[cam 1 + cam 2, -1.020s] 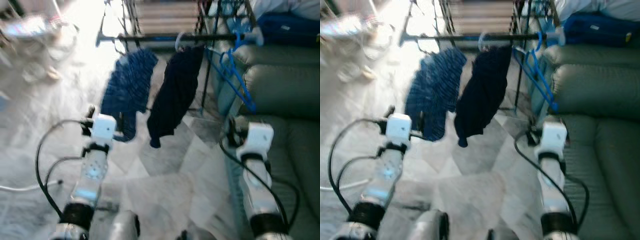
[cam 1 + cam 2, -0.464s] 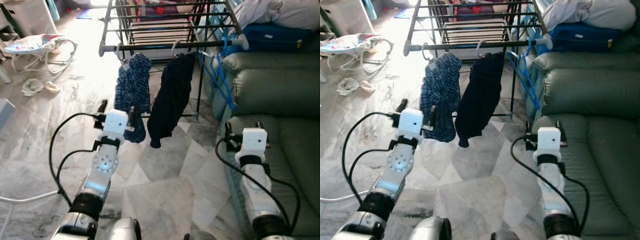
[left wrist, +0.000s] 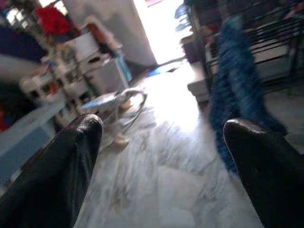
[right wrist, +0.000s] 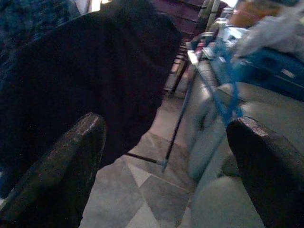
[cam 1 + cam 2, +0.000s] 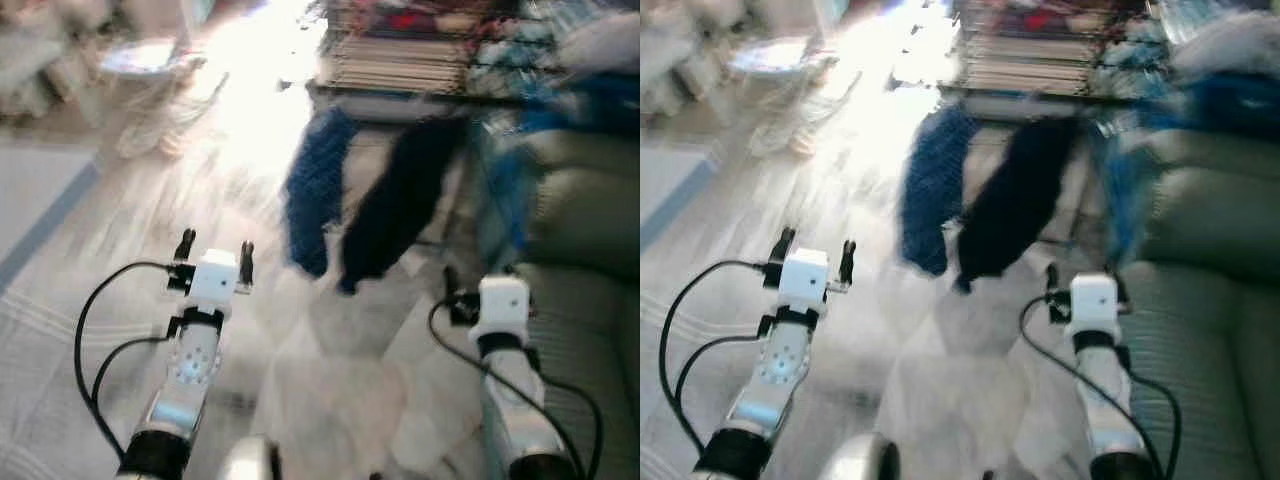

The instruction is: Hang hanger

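Two garments before you on the blurred drying rack (image 5: 420, 60), blue shirt (image 5: 315, 190) beside dark garment (image 5: 400, 200), blue hanger (image 4: 223, 90) by the sofa (image 5: 580, 210), left gripper (image 5: 214, 250) and right gripper (image 5: 1080, 280) both with jaws spread, grasping nothing, bare marble floor (image 5: 330, 370) between.

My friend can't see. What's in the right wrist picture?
A dark garment hangs close ahead, framed by the right gripper's two open black fingers. Beside it stand blue hangers and a grey-green sofa.

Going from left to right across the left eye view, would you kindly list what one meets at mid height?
Left gripper → blue checked garment → dark garment → right gripper → green sofa.
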Motion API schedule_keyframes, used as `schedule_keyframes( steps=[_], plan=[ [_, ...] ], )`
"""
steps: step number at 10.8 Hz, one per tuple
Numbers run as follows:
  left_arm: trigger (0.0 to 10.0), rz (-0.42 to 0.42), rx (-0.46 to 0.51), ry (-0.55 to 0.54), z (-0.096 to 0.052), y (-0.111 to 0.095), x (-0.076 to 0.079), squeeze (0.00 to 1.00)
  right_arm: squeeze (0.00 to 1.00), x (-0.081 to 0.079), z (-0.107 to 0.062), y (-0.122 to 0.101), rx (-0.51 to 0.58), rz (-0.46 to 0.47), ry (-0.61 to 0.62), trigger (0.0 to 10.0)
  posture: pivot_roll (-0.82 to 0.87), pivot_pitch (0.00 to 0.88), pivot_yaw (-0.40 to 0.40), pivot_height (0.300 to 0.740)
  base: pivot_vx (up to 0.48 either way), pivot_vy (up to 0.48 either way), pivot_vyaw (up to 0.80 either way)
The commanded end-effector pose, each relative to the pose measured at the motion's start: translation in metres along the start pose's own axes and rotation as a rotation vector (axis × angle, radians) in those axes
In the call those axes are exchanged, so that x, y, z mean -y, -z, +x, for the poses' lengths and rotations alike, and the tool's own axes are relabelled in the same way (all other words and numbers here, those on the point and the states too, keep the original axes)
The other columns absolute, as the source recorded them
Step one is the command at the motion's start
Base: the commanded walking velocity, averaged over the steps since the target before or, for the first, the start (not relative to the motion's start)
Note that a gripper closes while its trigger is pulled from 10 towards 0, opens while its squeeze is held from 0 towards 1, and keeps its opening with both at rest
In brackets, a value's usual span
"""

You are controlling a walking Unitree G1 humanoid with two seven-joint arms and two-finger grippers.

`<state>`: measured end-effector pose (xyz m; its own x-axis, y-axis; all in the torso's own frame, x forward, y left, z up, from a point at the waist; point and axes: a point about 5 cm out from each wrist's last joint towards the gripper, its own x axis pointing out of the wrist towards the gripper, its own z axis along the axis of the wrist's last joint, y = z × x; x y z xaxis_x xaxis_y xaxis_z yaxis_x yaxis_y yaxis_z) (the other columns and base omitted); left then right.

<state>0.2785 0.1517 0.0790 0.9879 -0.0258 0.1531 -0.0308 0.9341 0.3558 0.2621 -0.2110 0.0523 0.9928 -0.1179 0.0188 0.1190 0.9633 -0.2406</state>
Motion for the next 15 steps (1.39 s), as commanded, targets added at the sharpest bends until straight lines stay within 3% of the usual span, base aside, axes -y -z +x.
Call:
schedule_keyframes(
  steps=[1,3,5,7,9,12,15],
  plan=[
    [10.0,0.011,-0.019,0.007,-0.004,0.003,0.0,0.0,0.0,-0.008,0.001,-0.005,0.024,0.011,-0.02,10.0,-0.02,0.089,-0.002,0.74,0.0,0.0,0.8],
    [10.0,0.014,-0.03,0.007,-0.009,0.002,0.01,0.0,0.0,-0.008,-0.004,-0.007,0.033,0.007,-0.038,10.0,-0.04,0.097,0.003,0.74,0.0,0.0,0.8],
    [10.0,0.009,-0.087,-0.015,-0.013,0.007,0.003,0.0,0.0,0.001,0.001,-0.006,0.014,-0.009,-0.024,10.0,-0.02,0.13,-0.006,0.74,0.0,0.0,0.8],
    [10.0,-0.093,-0.152,-0.035,-0.021,0.017,0.002,0.0,0.0,0.002,0.006,-0.01,0.023,-0.018,-0.035,10.0,-0.01,0.14,-0.016,0.74,0.0,0.0,0.68],
    [10.0,-0.093,-0.161,-0.026,-0.028,0.018,0.004,0.0,0.0,0.001,0.007,-0.01,0.019,-0.031,-0.057,10.0,0.0,0.145,-0.025,0.74,0.0,0.0,0.57],
    [10.0,-0.108,-0.144,-0.027,-0.016,0.011,0.005,0.0,0.0,-0.004,0.009,-0.011,0.021,-0.004,-0.062,10.0,0.0,0.136,-0.011,0.74,0.0,0.0,0.8],
    [10.0,-0.117,-0.126,-0.012,-0.006,0.004,0.007,0.0,0.0,-0.003,0.015,-0.017,0.036,0.009,-0.057,10.0,-0.01,0.124,-0.008,0.74,0.0,0.302,0.8]
  ],
)
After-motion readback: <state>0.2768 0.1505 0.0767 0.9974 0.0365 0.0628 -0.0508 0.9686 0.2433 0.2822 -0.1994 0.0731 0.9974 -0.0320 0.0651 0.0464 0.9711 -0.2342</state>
